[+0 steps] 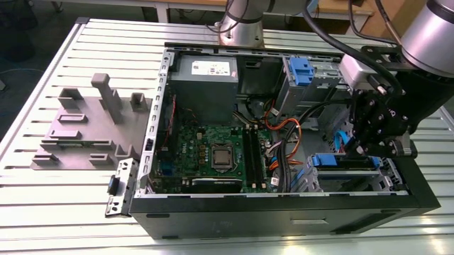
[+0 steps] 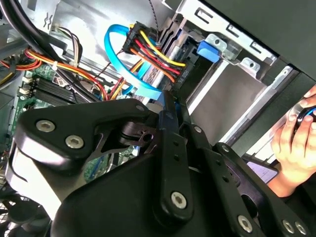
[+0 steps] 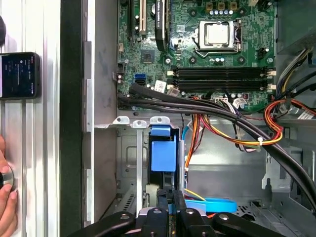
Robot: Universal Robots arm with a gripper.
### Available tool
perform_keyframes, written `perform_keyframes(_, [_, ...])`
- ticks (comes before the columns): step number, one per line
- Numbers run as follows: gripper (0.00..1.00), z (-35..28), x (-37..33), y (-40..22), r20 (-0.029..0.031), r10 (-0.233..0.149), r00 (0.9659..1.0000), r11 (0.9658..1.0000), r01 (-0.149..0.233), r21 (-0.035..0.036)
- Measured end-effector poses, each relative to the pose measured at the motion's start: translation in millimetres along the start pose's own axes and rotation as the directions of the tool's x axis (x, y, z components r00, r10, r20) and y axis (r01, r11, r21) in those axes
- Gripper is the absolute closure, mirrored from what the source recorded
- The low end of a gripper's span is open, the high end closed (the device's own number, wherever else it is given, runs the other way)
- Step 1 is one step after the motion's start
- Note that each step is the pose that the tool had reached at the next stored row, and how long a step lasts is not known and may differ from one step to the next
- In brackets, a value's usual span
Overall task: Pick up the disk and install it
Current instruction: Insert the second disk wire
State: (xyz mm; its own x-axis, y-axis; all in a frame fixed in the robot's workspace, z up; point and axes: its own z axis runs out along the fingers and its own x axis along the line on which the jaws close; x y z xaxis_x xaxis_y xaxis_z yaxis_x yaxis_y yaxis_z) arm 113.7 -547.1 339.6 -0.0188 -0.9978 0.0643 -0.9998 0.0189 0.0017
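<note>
The disk [image 1: 346,171] lies in the lower drive bay at the front corner of the open computer case, on the exterior view's right. Its blue carrier frame [image 1: 332,159] faces the motherboard. In the first wrist view the same blue frame [image 3: 163,154] sits inside the metal bay, just ahead of my fingertips. My gripper [image 1: 363,151] hangs right over that bay. Its fingers [image 3: 163,200] are nearly closed, most likely with something thin between them, and in the second wrist view the gripper [image 2: 170,106] is likewise nearly shut. Bay walls hide the drive's labelled face.
A motherboard [image 1: 212,154] fills the case's middle, and a grey power supply box [image 1: 206,74] sits behind it. Orange and blue cables [image 3: 232,128] run beside the bay. A small blue latch [image 1: 301,71] marks the upper bay. Beside the case lie a phone [image 3: 19,75] and a person's hand [image 2: 291,143].
</note>
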Motion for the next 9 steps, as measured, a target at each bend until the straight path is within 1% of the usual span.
perform_keyframes(2, [0.84,0.5,0.0,-0.8,0.0012,0.000,1.0000,1.0000,0.000,-0.0001])
perform_keyframes(4, [0.84,1.0,0.1,-0.9,0.0043,0.000,1.0000,1.0000,0.000,-0.0001])
perform_keyframes(9, [0.84,2.7,1.0,-1.0,0.0098,0.000,1.0000,1.0000,0.000,-0.0002])
